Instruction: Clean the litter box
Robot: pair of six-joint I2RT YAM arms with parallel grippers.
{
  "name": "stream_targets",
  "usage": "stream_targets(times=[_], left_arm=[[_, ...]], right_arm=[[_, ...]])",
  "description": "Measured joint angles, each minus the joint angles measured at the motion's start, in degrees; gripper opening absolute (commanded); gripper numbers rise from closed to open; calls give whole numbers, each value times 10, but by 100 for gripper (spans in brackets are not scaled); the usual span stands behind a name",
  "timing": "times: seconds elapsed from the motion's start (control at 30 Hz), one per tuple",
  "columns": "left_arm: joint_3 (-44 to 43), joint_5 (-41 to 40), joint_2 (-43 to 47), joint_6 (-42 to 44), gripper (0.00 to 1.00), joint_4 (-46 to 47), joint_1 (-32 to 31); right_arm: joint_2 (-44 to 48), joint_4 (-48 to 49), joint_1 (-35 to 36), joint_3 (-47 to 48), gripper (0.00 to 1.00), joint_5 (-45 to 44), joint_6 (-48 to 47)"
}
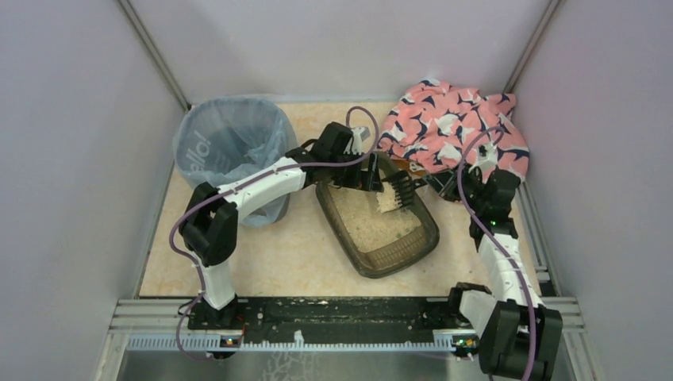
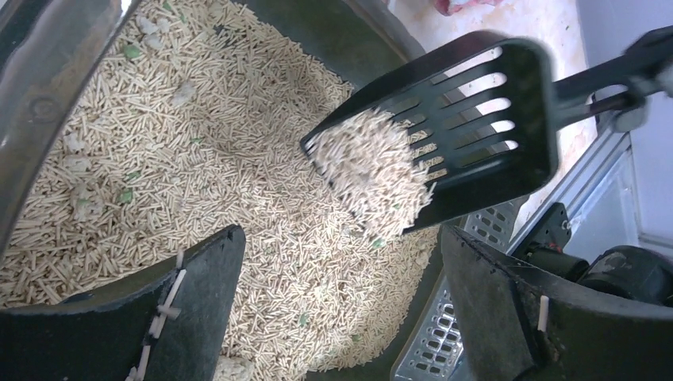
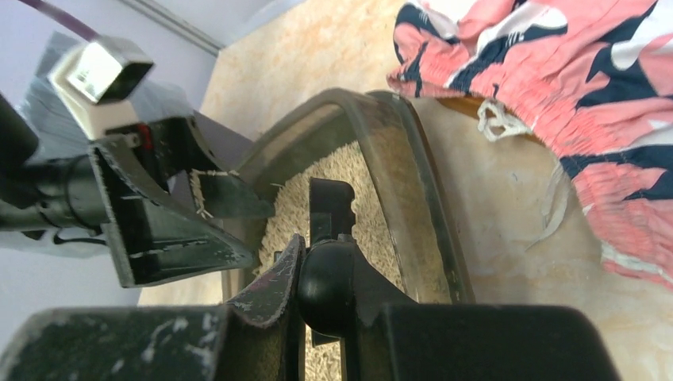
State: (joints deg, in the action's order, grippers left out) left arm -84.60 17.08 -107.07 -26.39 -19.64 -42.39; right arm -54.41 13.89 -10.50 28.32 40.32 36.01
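You are heading for a spill, and most of the causes are sitting between the two claws.

The bin is standing well off to the left of the left claw, with that arm's own forearm lying across the way. Any carry from the right is having to pass over or around it, so a clip there would be shaking the load loose onto the table.

The left claw is standing wide, holding nothing. One finger is hanging over the litter and the other outside the rim. The box is lying right under it, running on toward the right claw, and nothing is clamping it. If you drag the scoop against a wall, the box is likely sliding or turning.

The scoop is hovering just ahead of those open fingers, tipped nose-down. Its load is bunching at the front lip and looks to be sliding off. Level it, or you are losing the clumps back into the box. It is also close enough that a careless swing is risking a knock on the left fingers.

The right claw is gripping the scoop's handle tightly. The cloth is lying just beside it on the far right, loose cord included, and pulling back that way is risking a snag.
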Motion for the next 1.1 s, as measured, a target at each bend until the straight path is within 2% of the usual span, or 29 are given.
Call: stream_targets(times=[0.2,0.6,0.93,1.1], left_arm=[[1,-18,4,32,99,11,-9],[15,-12,9,54,99,117,-6],[-1,-8,-20,50,99,145,-6],[-2,-14,-20,47,99,145,-1]], right_arm=[[-8,-45,22,3,0,-7,-50],[-87,-84,124,24,0,-33,-120],[-119,-49,174,37,0,-61,-134],[-160,0,175,36,0,-39,-110]])
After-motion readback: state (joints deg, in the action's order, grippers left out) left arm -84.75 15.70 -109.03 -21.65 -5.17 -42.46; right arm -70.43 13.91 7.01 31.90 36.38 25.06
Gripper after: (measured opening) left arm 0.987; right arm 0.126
